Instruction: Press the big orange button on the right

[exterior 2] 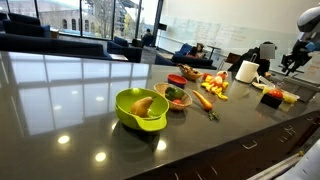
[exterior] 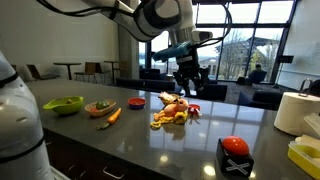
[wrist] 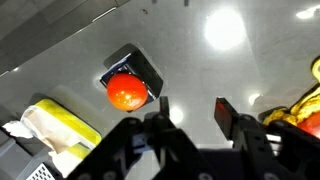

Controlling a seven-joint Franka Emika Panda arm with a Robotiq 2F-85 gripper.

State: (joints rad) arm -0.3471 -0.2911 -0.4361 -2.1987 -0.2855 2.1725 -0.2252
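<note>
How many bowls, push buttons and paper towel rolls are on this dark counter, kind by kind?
Bowls: 4 (lime green plastic bowl, two tan round bowls, small flat red bowl)
Buttons: 1 (domed orange-red button on a black box)
Paper towel rolls: 1 (white paper towel roll)
Total: 6

Tall windows point(exterior: 250, 40) fill the wall at twelve o'clock, bright with daylight. Dark lounge chairs point(exterior 2: 40, 42) stand at ten o'clock beyond the glossy counter point(exterior 2: 60, 90), which shows round light reflections point(exterior 2: 62, 112).

Daylight through windows point(exterior: 250, 35) | lamp glare on countertop point(exterior 2: 60, 90) (wrist view too) — slightly blurred
</note>
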